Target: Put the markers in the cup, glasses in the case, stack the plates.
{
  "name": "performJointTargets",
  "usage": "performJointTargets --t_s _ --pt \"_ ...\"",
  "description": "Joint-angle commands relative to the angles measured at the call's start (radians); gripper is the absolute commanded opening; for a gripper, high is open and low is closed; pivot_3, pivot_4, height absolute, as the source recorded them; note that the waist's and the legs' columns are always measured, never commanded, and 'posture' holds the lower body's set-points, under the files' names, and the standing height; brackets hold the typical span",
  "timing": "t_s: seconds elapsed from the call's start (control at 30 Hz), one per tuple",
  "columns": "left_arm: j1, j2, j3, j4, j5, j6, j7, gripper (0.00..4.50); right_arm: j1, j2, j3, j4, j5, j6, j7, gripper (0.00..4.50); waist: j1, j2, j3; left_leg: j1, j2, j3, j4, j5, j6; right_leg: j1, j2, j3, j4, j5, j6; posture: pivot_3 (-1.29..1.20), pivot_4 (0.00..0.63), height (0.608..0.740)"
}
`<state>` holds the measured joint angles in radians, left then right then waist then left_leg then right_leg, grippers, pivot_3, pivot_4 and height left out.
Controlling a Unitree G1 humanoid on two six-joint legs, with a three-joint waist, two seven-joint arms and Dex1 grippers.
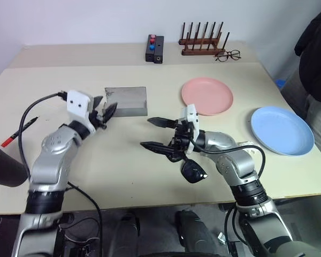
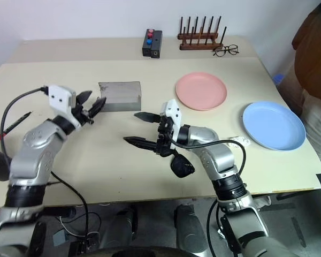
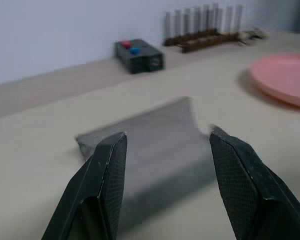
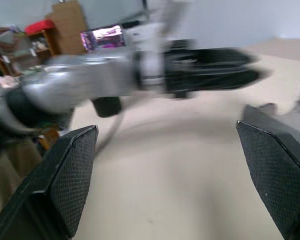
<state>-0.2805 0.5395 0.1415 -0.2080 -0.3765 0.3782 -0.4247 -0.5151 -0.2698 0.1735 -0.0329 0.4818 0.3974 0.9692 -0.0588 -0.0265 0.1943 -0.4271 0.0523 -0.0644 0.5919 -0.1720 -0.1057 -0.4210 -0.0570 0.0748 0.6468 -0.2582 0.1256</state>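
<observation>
Mid-bench, right gripper (image 1: 154, 133) hovers with fingers spread wide, pointing left, nothing between them. Glasses (image 1: 192, 170) hang just under that wrist, dark lens showing, above the bench (image 1: 150, 176) toward the near edge; whether they touch the bench or what holds them, cannot tell. Left gripper (image 1: 108, 111) sits left of centre, pointing right at the case (image 1: 127, 100), fingers partly open and empty, tips at the case's left end; contact unclear. Left wrist view shows the case (image 3: 155, 155) lying flat beyond and between the two fingers (image 3: 107, 175).

Case lies open, mid-bench toward the far side, with bare surface on its near and left sides. Pink plate (image 1: 207, 96) is right of the case, apart from it. Blue plate (image 1: 282, 130) is further right, close to the right edge, apart from the pink one. Cup (image 1: 5, 166) is at the near-left edge, standing upright, partly cut off by the frame. Red-capped marker (image 1: 18, 132) lies just beyond the cup, near the left edge.

Far edge: a button box (image 1: 154, 48), a wooden peg rack (image 1: 203, 43), clear spectacles (image 1: 228, 55) beside it. A person (image 1: 316, 59) stands off the right edge. Widest open surface: near-centre, between the two arms.
</observation>
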Motion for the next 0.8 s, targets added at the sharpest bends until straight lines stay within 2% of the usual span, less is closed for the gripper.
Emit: performJointTargets --t_s 0.03,0.13,0.3,0.43,0.6,0.63,0.67,0.73,0.77,0.8 --pt "0.178 0.02 0.065 -0.187 -0.025 0.042 -0.007 2.68 -0.037 -0.026 -0.033 0.018 -0.009 -0.03 0.017 4.5 -0.001 0.0 0.0 0.0 0.0 0.0 0.0 0.0 0.0 0.0 0.0 0.001 -0.001 0.0 -0.001 0.0 0.15 0.74" --pt "0.339 0.018 0.099 -0.273 -0.015 0.039 -0.012 2.68 -0.052 -0.058 -0.051 0.043 -0.011 -0.035 0.035 4.5 -0.001 0.0 0.0 0.0 0.0 0.001 0.0 0.0 0.0 0.001 0.0 0.001 -0.002 -0.003 -0.005 0.0 0.15 0.74" --pt "0.479 0.012 0.124 -0.328 0.015 0.021 -0.004 2.68 -0.051 -0.095 -0.066 0.056 -0.012 -0.04 0.059 4.5 0.014 0.0 0.0 0.0 0.0 0.001 0.001 -0.001 0.001 0.0 -0.001 0.001 -0.002 -0.004 -0.006 0.0 0.15 0.74" --pt "0.508 -0.011 0.129 -0.352 0.01 0.021 0.003 2.68 -0.035 -0.101 -0.066 0.046 -0.015 -0.039 0.062 4.5 0.015 0.0 0.0 0.0 0.0 0.002 0.001 -0.001 0.001 0.0 -0.002 0.001 -0.004 -0.003 -0.007 0.0 0.15 0.74" --pt "0.464 0.009 0.133 -0.343 -0.005 0.054 -0.017 2.68 -0.014 -0.098 -0.065 0.022 -0.015 -0.032 0.048 4.5 0.015 0.0 0.0 0.0 0.0 0.002 0.001 -0.001 0.002 0.0 -0.002 0.001 -0.005 -0.003 -0.007 0.0 0.15 0.74" --pt "0.439 0.026 0.153 -0.347 -0.036 0.089 -0.027 2.91 -0.01 -0.097 -0.065 0.012 -0.014 -0.026 0.04 4.5 0.015 0.0 0.0 0.0 0.0 0.002 0.001 -0.001 0.002 0.0 -0.002 0.001 -0.005 -0.003 -0.007 0.0 0.15 0.74" --pt "0.4 0.054 0.192 -0.364 -0.106 0.144 -0.043 3.32 -0.007 -0.097 -0.067 0.001 -0.012 -0.018 0.031 4.5 0.014 0.0 0.0 0.0 0.0 0.002 0.001 -0.001 0.002 0.0 -0.002 0.001 -0.005 -0.003 -0.007 0.0 0.15 0.74" --pt "0.324 0.144 0.264 -0.383 -0.206 0.245 -0.077 3.82 -0.003 -0.096 -0.071 -0.01 -0.011 -0.012 0.017 4.5 0.015 -0.002 0.001 0.0 0.0 0.003 0.001 -0.002 0.002 0.0 -0.002 0.001 -0.005 -0.003 -0.007 0.0 0.15 0.74" --pt "0.293 0.199 0.29 -0.382 -0.232 0.306 -0.086 4.27 0.0 -0.096 -0.073 -0.013 -0.011 -0.009 0.011 4.5 0.015 -0.002 0.001 -0.001 0.0 0.001 0.002 -0.001 0.002 -0.002 0.0 0.0 -0.001 -0.004 -0.007 0.0 0.15 0.74" --pt "0.272 0.247 0.309 -0.375 -0.255 0.36 -0.096 4.45 0.002 -0.095 -0.074 -0.017 -0.011 -0.007 0.005 4.5 0.014 -0.002 0.001 -0.001 0.0 0.001 0.002 -0.001 0.002 -0.002 0.0 0.0 -0.001 -0.004 -0.007 0.0 0.15 0.74"
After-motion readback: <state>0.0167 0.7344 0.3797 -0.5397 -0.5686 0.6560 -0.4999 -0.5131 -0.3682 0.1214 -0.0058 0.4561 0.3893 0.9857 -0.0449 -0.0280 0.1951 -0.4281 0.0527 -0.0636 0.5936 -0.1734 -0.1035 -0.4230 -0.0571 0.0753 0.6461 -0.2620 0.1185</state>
